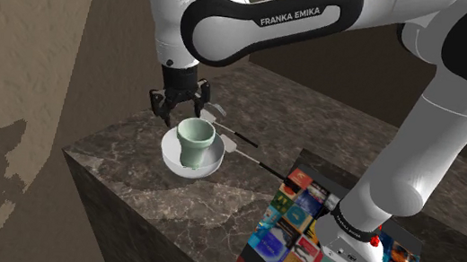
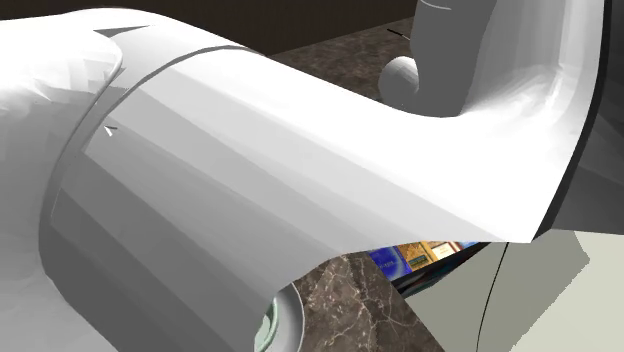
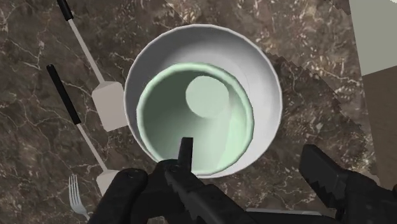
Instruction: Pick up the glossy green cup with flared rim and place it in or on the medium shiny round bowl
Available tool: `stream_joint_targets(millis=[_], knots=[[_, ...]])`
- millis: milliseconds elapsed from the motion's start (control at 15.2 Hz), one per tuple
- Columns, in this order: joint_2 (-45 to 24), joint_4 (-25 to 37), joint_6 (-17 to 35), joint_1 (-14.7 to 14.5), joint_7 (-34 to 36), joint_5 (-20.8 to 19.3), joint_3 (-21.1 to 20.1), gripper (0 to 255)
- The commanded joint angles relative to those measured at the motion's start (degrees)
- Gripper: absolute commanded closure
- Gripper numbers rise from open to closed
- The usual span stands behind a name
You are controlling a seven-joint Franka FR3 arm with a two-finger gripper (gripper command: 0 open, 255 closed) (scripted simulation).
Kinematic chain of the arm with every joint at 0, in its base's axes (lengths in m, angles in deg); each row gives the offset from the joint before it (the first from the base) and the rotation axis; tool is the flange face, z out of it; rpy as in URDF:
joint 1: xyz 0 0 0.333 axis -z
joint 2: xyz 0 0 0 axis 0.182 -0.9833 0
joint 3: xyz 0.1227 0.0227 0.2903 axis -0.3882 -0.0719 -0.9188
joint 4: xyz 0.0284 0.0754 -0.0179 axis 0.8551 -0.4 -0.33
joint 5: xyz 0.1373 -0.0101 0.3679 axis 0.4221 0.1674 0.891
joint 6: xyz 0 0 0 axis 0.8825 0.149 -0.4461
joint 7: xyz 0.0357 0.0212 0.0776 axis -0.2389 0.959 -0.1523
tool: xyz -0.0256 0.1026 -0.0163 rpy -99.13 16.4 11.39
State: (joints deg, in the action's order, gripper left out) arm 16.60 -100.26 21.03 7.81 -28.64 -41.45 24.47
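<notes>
Directly under the pincer (image 1: 178,110), the pale green cup (image 1: 195,141) stands upright inside the white bowl (image 1: 184,169). Pincer released, fingers spread, touching nothing, above the cup rim. One cup, one bowl, two black-handled spatulas (image 3: 108,105) and one fork (image 3: 76,197) beside the bowl. Dark veined marble counter (image 1: 126,181); tan and brown walls.

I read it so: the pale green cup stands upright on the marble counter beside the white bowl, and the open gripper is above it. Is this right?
Not quite. The pale green cup does not stand beside the white bowl; it stands upright inside it, as the wrist view shows most plainly. The rest is right: the bowl is on the marble counter, and the gripper is open above the cup.
</notes>
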Motion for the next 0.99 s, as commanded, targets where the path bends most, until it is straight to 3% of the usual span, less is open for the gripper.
stream_joint_targets(millis=[0, 132, 396, 924], knots=[[0.0, 0.0, 0.0, 0.0, 0.0, 0.0, 0.0, 0], [0.0, 0.0, 0.0, 0.0, 0.0, 0.0, 0.0, 0], [0.23, 7.01, -7.21, -0.45, -0.32, 0.42, -0.38, 0], [0.23, 7.01, -7.21, -0.45, -0.32, 0.42, -0.38, 0]])
